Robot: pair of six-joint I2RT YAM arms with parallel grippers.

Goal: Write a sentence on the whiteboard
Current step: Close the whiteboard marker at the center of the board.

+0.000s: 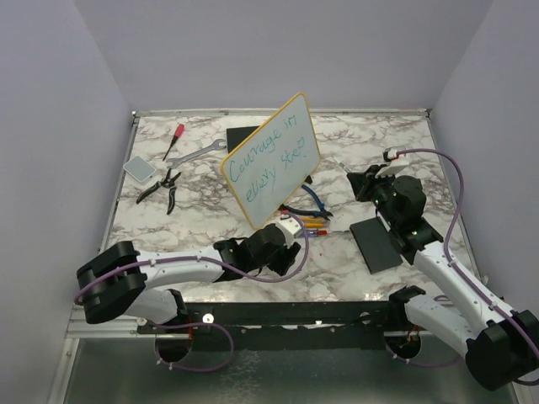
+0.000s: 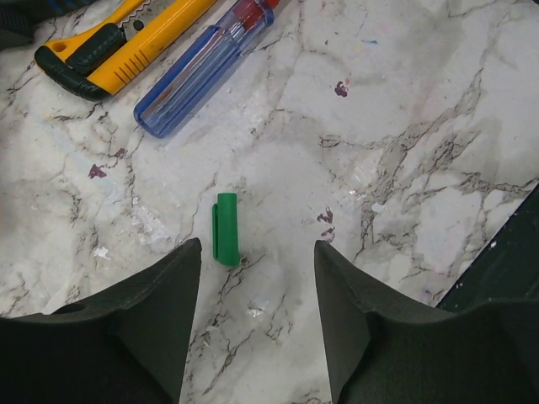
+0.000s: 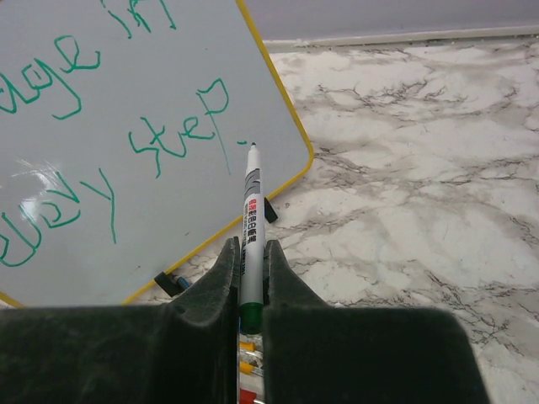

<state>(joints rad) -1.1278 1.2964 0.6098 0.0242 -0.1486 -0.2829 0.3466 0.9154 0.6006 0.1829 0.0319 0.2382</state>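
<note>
The whiteboard [image 1: 271, 160], white with a yellow rim, stands tilted on small black feet near the table's middle. The sentence [image 1: 265, 158] is on it in teal cursive, in two lines. The right wrist view shows the whiteboard [image 3: 126, 185] close up with the sentence's word "step" [image 3: 177, 126]. My right gripper [image 3: 250, 252] is shut on a white marker [image 3: 251, 210], whose tip points at the board just right of "step". It shows to the board's right as the right gripper [image 1: 360, 181]. My left gripper [image 2: 258, 248] is open above the marble, with a green cap [image 2: 226, 229] lying just ahead, between its fingers. It sits below the board as the left gripper [image 1: 290, 229].
A yellow utility knife [image 2: 109, 46] and a blue-handled screwdriver [image 2: 202, 71] lie beyond the cap. A black pad [image 1: 376, 244] lies by the right arm. Pliers [image 1: 164, 187], a wrench [image 1: 198, 151], a red screwdriver [image 1: 174, 139] and a grey pad [image 1: 139, 167] are at the back left.
</note>
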